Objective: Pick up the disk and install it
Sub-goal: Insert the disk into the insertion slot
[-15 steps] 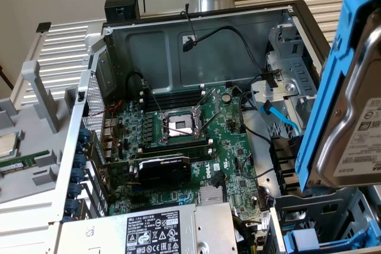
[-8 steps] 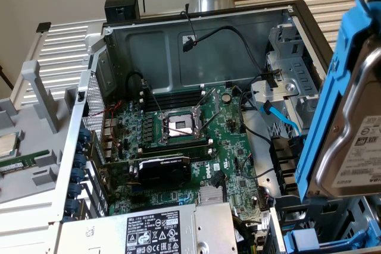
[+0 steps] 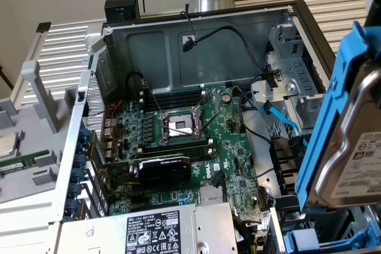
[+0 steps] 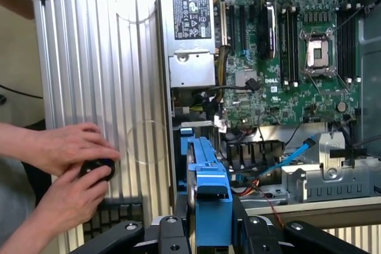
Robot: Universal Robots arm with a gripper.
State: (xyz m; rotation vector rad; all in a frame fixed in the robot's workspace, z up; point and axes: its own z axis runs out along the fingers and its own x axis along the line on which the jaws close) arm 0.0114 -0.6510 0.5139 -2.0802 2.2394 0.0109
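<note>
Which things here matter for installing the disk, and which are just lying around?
For the job: disk, gripped by the fingers; open computer case.
Not part of it: processor chip; memory stick; a person's hands beside the case.

The disk [image 3: 352, 162] stands tilted at the exterior view's right, close to the camera, its white label partly in sight and its blue rail frame [image 3: 324, 129] on the side toward the open computer case [image 3: 178, 46]. Inside the case lie the green motherboard [image 3: 233, 168] with an open processor socket [image 3: 180, 125], a black graphics card [image 3: 164, 169] and a labelled power supply [image 3: 149, 230]. A blue cable [image 3: 283, 120] runs near the drive cage.
</note>
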